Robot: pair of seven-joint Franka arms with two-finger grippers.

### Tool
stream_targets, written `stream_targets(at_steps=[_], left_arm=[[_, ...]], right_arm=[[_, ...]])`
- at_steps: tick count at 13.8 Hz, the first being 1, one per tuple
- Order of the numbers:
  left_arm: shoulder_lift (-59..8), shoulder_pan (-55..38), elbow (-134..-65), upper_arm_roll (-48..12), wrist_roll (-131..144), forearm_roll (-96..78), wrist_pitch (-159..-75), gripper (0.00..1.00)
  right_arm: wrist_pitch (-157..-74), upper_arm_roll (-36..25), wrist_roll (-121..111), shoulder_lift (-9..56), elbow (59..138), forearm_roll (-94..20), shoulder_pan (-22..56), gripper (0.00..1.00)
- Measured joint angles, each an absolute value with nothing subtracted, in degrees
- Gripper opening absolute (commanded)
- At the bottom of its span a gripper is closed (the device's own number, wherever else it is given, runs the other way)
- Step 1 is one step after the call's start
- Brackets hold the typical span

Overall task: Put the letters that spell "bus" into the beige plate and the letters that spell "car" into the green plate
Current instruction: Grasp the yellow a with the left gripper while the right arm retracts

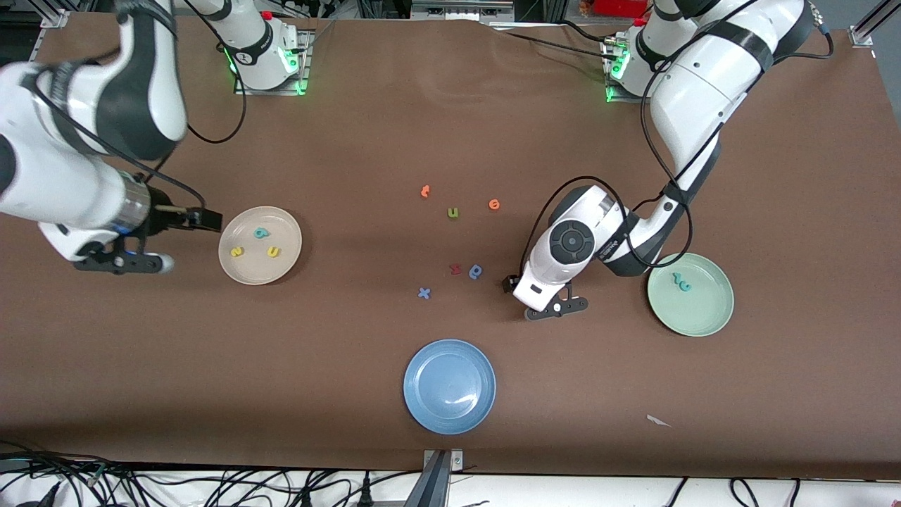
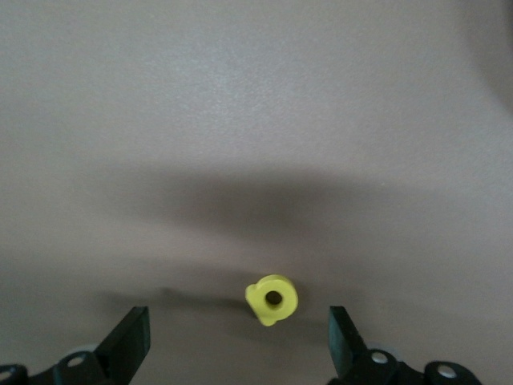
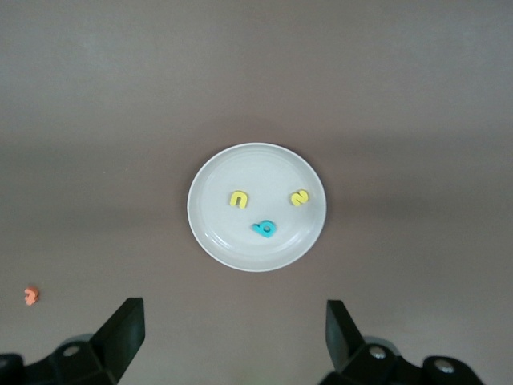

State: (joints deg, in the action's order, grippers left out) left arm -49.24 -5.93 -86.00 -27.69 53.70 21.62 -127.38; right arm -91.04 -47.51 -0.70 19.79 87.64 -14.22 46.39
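Observation:
The beige plate holds a teal b, a yellow s and a yellow u. My right gripper hangs open and empty beside that plate, toward the right arm's end. Two teal letters lie in the green plate. My left gripper is low over the table beside the green plate, open. A yellow a-shape with a hole lies on the table between its fingers, untouched. The front view hides this letter.
Mid-table lie an olive u, two orange letters, a red letter, a blue b/q shape and a blue x. A blue plate sits nearest the front camera. A paper scrap lies nearby.

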Motion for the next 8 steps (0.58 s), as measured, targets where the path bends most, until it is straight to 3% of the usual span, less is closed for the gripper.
stream_targets(at_steps=[4,8], left_arm=[[-50.8,-6.77,-84.26,-27.6,55.43,21.62,-127.38,0.86],[-51.55,-6.79,-84.18,-27.48,55.84,21.62,-127.38,0.73]], right_arm=[[-91.04,-36.39,-0.65,14.07,87.65,-10.17,37.11,1.0],[-91.76,-28.73,-0.81,12.44,87.66,-9.96,27.39,1.0]])
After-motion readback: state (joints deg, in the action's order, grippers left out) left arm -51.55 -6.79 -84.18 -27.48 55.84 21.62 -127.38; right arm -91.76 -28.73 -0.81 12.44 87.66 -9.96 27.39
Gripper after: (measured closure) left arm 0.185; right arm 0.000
